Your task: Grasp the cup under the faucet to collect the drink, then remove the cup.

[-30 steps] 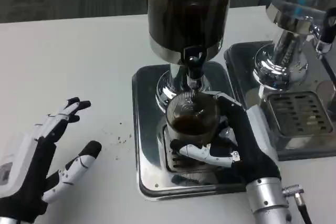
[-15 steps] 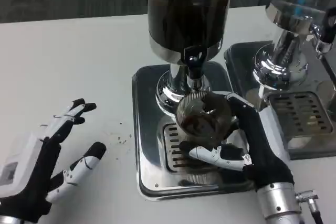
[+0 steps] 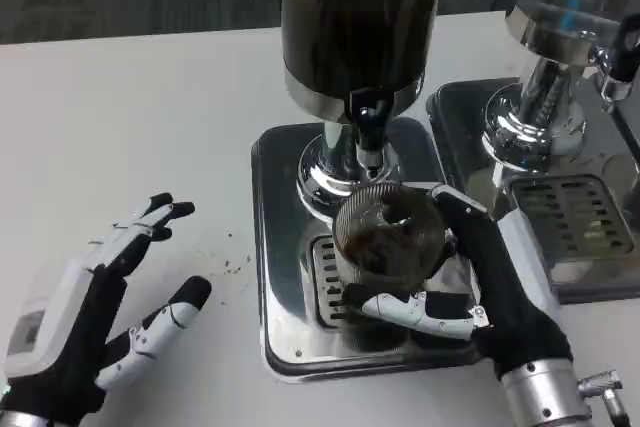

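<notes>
**Robot Holds Filled Cup at Drink Dispenser**

A white desk (image 3: 150, 97) carries two drink dispensers side by side. The nearer dispenser (image 3: 360, 22), a tall dark cylinder on a chrome pedestal, stands on a square steel drip tray (image 3: 280, 247), its black faucet (image 3: 367, 132) pointing down over the slotted grate, so that any spill drains into the tray. A second dispenser (image 3: 560, 37) stands to its right on its own tray (image 3: 585, 237), with nothing under it.

The robot's right hand (image 3: 480, 282) reaches in from the lower right, its fingers (image 3: 415, 309) wrapped around the clear ribbed cup (image 3: 385, 232). The cup stands upright over the grate, just in front of and slightly to the right of the faucet, and holds dark liquid. No stream is visible from the faucet, which suggests that collection is finished and the cup is ready to come away; whether its base touches the grate cannot be told.

The left hand (image 3: 90, 317) hovers over the desk near its front edge, well apart from the tray, fingers spread and holding nothing, apparently waiting. A few dark specks (image 3: 235, 262) lie on the desk between it and the tray.
</notes>
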`<state>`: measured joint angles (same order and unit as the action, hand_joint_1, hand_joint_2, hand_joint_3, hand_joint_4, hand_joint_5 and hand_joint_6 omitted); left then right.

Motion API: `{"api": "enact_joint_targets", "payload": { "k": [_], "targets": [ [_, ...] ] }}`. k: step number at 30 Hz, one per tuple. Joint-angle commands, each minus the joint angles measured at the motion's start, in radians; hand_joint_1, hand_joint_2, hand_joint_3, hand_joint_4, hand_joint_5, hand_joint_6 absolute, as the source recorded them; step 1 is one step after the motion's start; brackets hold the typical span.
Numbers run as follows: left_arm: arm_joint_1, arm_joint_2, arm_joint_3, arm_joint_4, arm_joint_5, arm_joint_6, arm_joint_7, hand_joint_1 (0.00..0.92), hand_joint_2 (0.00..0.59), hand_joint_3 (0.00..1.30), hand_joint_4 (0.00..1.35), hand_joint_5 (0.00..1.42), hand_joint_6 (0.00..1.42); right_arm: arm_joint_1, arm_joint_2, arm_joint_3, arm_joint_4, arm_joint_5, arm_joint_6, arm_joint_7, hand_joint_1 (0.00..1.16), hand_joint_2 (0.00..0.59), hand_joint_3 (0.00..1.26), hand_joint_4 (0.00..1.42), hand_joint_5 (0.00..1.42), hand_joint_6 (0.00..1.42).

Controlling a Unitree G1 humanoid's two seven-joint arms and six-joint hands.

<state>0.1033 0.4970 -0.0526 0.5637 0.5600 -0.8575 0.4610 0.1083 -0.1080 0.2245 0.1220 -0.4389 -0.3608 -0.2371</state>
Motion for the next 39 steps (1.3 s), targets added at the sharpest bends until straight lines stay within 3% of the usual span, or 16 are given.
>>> {"api": "enact_joint_targets", "payload": {
  "k": [1,11,16,26,39],
  "targets": [
    [-0.001,0.011,-0.011,-0.017,0.017,0.008,-0.009,0.0,0.222,0.23,0.09,0.26,0.14,0.028,-0.008,-0.01,-0.101,0.038,0.017,0.052,1.05,0.124,0.57,0.63,0.67,0.87],
    [0.006,0.045,-0.024,-0.057,0.057,0.039,-0.039,0.0,0.181,0.1,0.0,0.13,0.05,0.084,-0.033,-0.018,-0.213,0.076,0.054,0.155,1.06,0.125,0.57,0.64,0.68,0.88],
    [0.051,0.072,-0.028,-0.167,0.115,0.112,-0.059,0.0,0.165,0.0,0.0,0.0,0.0,0.112,-0.057,-0.026,-0.276,0.097,0.067,0.215,1.07,0.126,0.57,0.64,0.69,0.9],
    [0.16,0.129,-0.034,-0.375,0.192,0.26,-0.153,0.0,0.142,0.0,0.0,0.0,0.0,0.122,-0.083,-0.032,-0.33,0.117,0.077,0.285,1.08,0.135,0.57,0.64,0.71,0.91],
    [0.272,0.157,-0.007,-0.454,0.202,0.262,-0.133,0.0,0.136,0.0,0.0,0.0,0.0,0.143,-0.119,-0.026,-0.367,0.134,0.061,0.351,1.09,0.137,0.59,0.65,0.72,0.94]
  ]
}}
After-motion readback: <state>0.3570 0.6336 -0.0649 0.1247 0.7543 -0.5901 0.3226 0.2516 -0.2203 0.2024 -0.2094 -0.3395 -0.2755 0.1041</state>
